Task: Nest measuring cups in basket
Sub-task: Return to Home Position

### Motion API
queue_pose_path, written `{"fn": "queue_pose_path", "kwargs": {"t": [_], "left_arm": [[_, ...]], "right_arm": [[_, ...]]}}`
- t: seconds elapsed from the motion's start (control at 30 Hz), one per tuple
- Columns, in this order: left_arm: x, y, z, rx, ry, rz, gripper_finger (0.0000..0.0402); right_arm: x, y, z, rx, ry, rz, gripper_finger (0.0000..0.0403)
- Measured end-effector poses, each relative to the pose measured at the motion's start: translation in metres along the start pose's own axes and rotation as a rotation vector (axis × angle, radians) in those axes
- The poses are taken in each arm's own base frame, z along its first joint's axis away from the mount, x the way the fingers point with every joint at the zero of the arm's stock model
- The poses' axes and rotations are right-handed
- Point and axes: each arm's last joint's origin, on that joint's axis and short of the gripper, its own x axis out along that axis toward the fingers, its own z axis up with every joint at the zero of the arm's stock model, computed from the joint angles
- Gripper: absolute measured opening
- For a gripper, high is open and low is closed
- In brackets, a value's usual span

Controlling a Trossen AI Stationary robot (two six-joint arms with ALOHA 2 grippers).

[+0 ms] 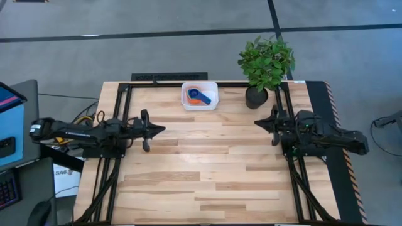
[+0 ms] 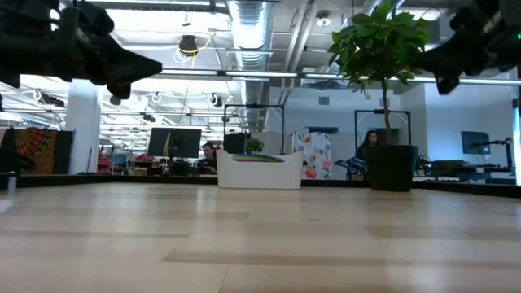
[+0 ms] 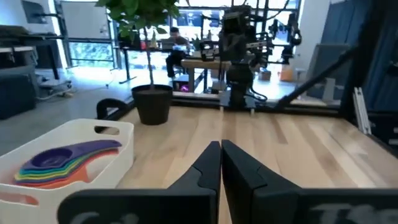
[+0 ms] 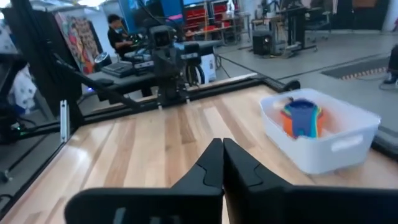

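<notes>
The white basket [image 1: 200, 96] sits on the table near its far edge; it also shows in the left wrist view [image 3: 68, 163] and the right wrist view [image 4: 323, 137]. The measuring cups [image 1: 198, 96] lie stacked inside it, dark blue on top, with coloured rims fanned below [image 3: 59, 165] [image 4: 301, 118]. My left gripper [image 1: 162, 130] hovers above the table's left side, shut and holding nothing [image 3: 220, 149]. My right gripper [image 1: 257, 123] hovers above the right side, shut and holding nothing [image 4: 222, 148]. Both point toward the table's middle.
A black pot with a leafy green plant [image 1: 260, 75] stands on the table just right of the basket, near the far right corner. Bare wood [image 1: 207, 163] spreads between the two arms and toward the near edge. People sit at desks in the room beyond.
</notes>
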Motion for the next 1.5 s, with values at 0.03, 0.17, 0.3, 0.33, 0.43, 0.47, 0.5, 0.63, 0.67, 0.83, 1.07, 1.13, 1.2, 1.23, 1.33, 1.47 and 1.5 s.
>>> {"fn": "queue_pose_path", "kwargs": {"t": [0.03,0.17,0.3,0.33,0.43,0.47,0.5,0.63,0.67,0.83,1.07,1.13,1.2,1.23,1.33,1.47,1.5], "left_arm": [[-0.002,0.0,0.0,0.008,0.004,-0.002,0.0],[-0.009,0.0,0.001,0.055,0.01,0.02,0.0],[-0.015,0.002,0.001,0.066,0.006,0.038,0.0],[-0.017,0.002,0.001,0.066,0.006,0.037,0.0],[-0.019,0.003,0.0,0.07,0.027,0.035,0.0],[-0.02,0.003,-0.001,0.072,0.038,0.035,0.0],[-0.021,0.003,-0.002,0.073,0.045,0.035,0.0],[-0.022,0.003,-0.003,0.074,0.058,0.029,0.0],[-0.022,0.003,-0.004,0.076,0.065,0.027,0.0],[-0.022,0.002,-0.002,0.052,0.043,-0.018,0.0],[-0.028,0.001,0.001,0.061,0.011,-0.058,0.0],[-0.03,0.002,0.0,0.059,0.02,-0.046,0.0],[-0.032,0.003,-0.001,0.061,0.032,-0.039,0.0],[-0.034,0.003,-0.002,0.06,0.037,-0.032,0.0],[-0.035,0.004,-0.005,0.049,0.058,-0.013,0.0],[-0.035,0.004,-0.009,0.045,0.101,-0.02,0.0],[-0.035,0.003,-0.009,0.044,0.101,-0.025,0.0]], "right_arm": [[0.0,-0.001,-0.006,0.013,-0.005,0.001,0.0014],[0.0,-0.003,-0.015,0.031,-0.011,0.007,0.0019],[0.0,-0.003,-0.016,0.024,-0.01,0.005,0.0029],[0.0,-0.003,-0.016,0.024,-0.003,0.004,0.0029],[0.0,-0.003,-0.016,0.024,-0.011,0.006,0.0027],[0.0,-0.003,-0.017,0.025,-0.015,0.009,0.0025],[0.001,-0.003,-0.019,0.031,-0.018,0.015,0.0024],[0.005,-0.003,-0.024,0.052,-0.045,0.081,0.0023],[0.005,-0.003,-0.027,0.055,-0.037,0.089,0.0024],[0.007,-0.003,-0.032,0.058,-0.013,0.11,0.003],[0.008,-0.003,-0.037,0.053,-0.028,0.152,0.0031],[0.009,-0.003,-0.038,0.049,-0.044,0.17,0.0031],[0.009,-0.003,-0.038,0.046,-0.051,0.172,0.0031],[0.009,-0.003,-0.039,0.045,-0.05,0.172,0.0031],[0.009,-0.003,-0.039,0.045,-0.048,0.175,0.0031],[0.01,-0.002,-0.039,0.046,-0.042,0.177,0.0031],[0.01,-0.003,-0.04,0.044,-0.04,0.176,0.0031]]}}
